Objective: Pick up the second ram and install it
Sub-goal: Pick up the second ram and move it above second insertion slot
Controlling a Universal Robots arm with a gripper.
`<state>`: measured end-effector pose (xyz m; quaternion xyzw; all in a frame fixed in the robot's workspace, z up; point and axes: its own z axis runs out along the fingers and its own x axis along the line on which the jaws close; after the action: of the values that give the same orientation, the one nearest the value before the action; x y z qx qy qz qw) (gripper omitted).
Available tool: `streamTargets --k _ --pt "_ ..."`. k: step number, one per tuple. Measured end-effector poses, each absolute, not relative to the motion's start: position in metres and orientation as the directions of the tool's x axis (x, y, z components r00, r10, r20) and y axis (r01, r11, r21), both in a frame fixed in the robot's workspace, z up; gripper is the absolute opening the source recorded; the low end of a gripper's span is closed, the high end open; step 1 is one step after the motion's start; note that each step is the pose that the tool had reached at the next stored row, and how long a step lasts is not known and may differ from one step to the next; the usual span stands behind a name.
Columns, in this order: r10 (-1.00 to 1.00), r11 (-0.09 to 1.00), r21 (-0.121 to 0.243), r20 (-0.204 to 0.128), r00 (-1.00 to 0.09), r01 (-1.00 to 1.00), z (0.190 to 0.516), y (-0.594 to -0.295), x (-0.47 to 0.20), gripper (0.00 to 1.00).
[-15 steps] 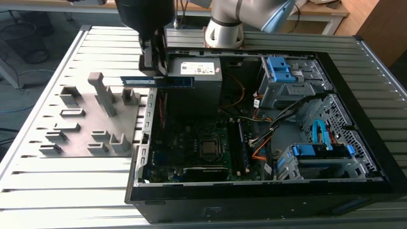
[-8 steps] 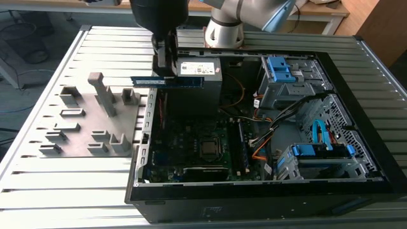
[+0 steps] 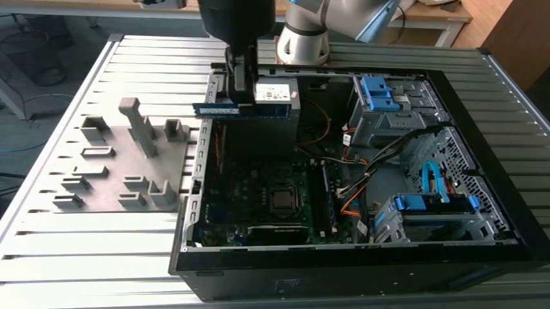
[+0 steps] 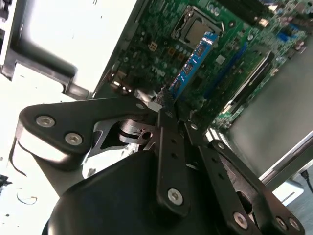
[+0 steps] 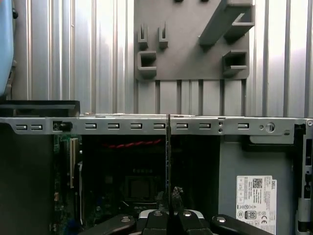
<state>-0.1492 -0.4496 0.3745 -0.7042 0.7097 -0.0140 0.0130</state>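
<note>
Item: second ram [image 3: 216, 109], pinched fast in my claw [image 3: 244, 96].
Stick held level above the open computer case [image 3: 344, 257], close by the grey power-supply box [image 3: 277, 93] (whose white label shows just behind it in the exterior view). Motherboard [image 3: 249, 193] lies below, apart from the stick. Grey holder plate [image 3: 112, 174] sits on the slatted table [image 3: 51, 257], at the exterior view's left of the case.

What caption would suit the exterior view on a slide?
The gripper holds a memory stick over the open computer case.
</note>
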Motion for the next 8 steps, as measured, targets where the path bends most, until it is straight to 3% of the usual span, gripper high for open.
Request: streamTargets --k 8 --pt "-1.000 0.008 -0.038 0.001 -0.008 -0.999 0.374 -0.450 -0.129 0.14"
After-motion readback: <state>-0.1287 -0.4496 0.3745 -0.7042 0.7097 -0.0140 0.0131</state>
